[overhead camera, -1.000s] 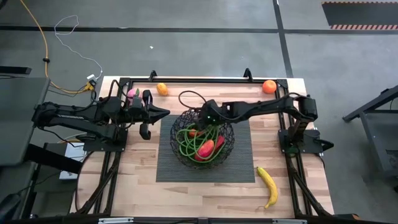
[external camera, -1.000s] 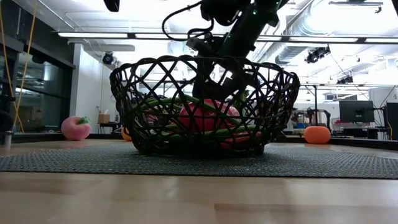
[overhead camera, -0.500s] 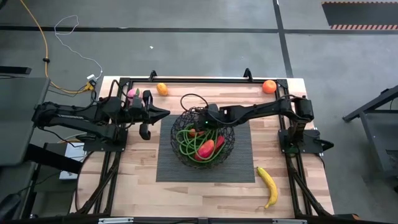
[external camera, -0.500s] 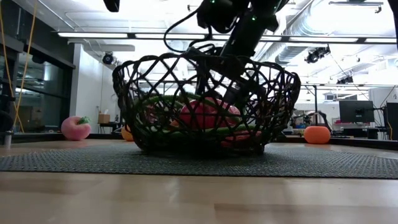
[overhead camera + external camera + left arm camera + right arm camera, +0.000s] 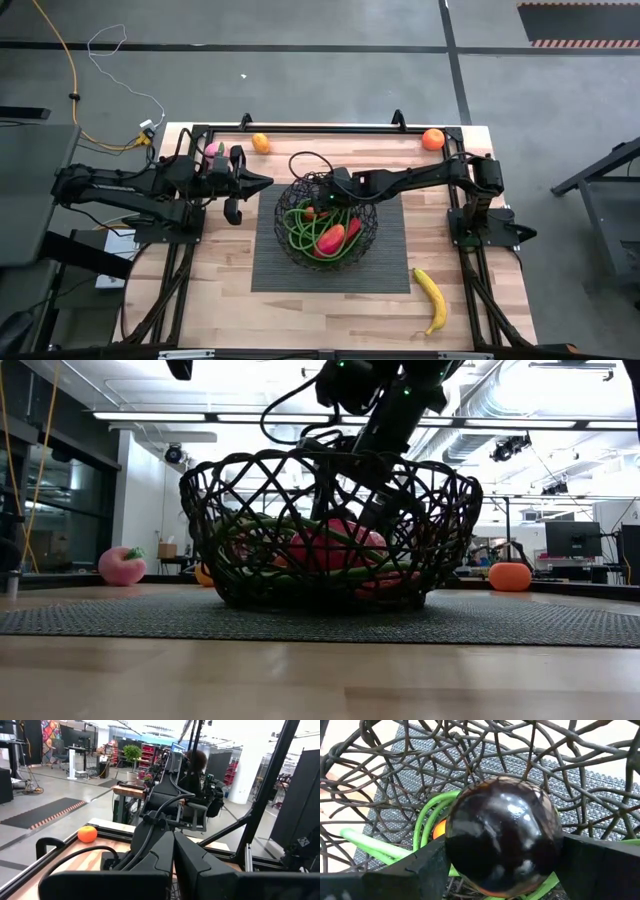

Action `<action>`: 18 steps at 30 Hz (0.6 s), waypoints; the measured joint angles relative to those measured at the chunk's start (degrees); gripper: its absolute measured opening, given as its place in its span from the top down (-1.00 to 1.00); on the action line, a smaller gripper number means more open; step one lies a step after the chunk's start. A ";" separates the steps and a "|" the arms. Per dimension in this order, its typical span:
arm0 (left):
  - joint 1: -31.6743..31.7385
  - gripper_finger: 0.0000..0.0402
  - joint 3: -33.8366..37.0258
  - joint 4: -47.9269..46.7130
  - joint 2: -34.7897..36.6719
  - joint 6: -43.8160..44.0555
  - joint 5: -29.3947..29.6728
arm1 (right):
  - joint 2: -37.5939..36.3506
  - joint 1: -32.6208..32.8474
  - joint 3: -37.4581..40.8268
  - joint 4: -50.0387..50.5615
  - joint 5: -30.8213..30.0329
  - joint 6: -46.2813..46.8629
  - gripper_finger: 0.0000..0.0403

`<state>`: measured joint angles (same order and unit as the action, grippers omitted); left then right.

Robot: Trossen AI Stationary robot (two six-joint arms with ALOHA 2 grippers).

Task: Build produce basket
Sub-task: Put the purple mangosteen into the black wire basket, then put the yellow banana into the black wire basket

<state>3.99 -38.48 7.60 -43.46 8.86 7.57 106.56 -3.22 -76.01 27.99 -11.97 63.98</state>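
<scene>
The right gripper [image 5: 502, 865] grasps a glossy dark round fruit [image 5: 502, 835] between its two flat black fingers [image 5: 427, 865], low inside the basket [image 5: 325, 218], near the rim at 12 o'clock. Thin criss-crossing black wire closes around it, with little free room. Beneath lie long green beans [image 5: 300, 235], a red pepper [image 5: 331, 239] and a bit of orange. The basket sits mid-table on a ribbed dark mat [image 5: 385, 270]. At 9 o'clock the left gripper [image 5: 262, 182] waits, jaws clenched on nothing. On open wood lie a curved yellow banana [image 5: 431, 298] at 4 o'clock, and an orange near the far edge.
</scene>
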 joint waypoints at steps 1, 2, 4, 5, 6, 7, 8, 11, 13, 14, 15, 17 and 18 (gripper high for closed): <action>-0.02 1.00 0.00 0.00 0.00 0.00 0.02 | 0.00 0.00 0.00 0.00 0.00 -0.24 -0.41; -0.02 1.00 0.00 0.00 0.00 0.02 0.02 | 0.00 0.00 0.00 -0.04 0.00 -0.56 -0.45; -0.01 1.00 0.00 0.00 0.00 0.00 0.02 | 0.00 0.00 0.00 -0.04 0.18 -1.29 -0.55; -0.02 1.00 0.00 0.00 0.00 0.00 0.02 | 0.00 0.00 0.00 -0.04 0.20 -1.32 -0.61; -0.02 1.00 0.00 0.00 0.00 0.00 0.02 | 0.00 0.00 0.00 -0.01 0.20 -1.29 -0.67; -0.01 1.00 0.00 0.00 0.00 0.00 0.02 | 0.00 -0.01 0.00 0.03 0.14 -1.24 -0.73; 0.00 1.00 0.00 0.00 0.00 0.00 0.02 | 0.00 -0.02 0.00 0.04 -0.06 -1.11 -0.79; 0.00 1.00 0.00 0.00 0.00 -0.02 0.02 | 0.00 -0.13 0.00 0.02 -0.28 -1.06 -0.94; 0.00 1.00 0.00 0.00 0.00 -0.02 0.02 | -0.14 -0.34 0.00 0.06 -0.28 -1.26 -0.97; 0.00 1.00 0.00 0.00 0.00 -0.02 0.02 | -0.32 -0.45 0.00 0.07 -0.28 -1.60 -0.96; 0.00 1.00 0.00 -0.02 0.00 -0.02 0.04 | -0.69 -0.55 0.00 0.10 -0.28 -2.30 -0.95; -0.01 1.00 0.00 -0.02 0.00 -0.02 0.04 | -1.99 -0.68 0.00 0.11 -0.87 -3.90 -0.95; -0.01 1.00 0.00 -0.03 0.00 -0.02 0.04 | -2.92 -0.80 0.00 0.13 -1.50 -4.82 -0.95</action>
<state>3.97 -38.48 7.57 -43.46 8.84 7.62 103.64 -4.02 -76.01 28.12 -13.47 59.16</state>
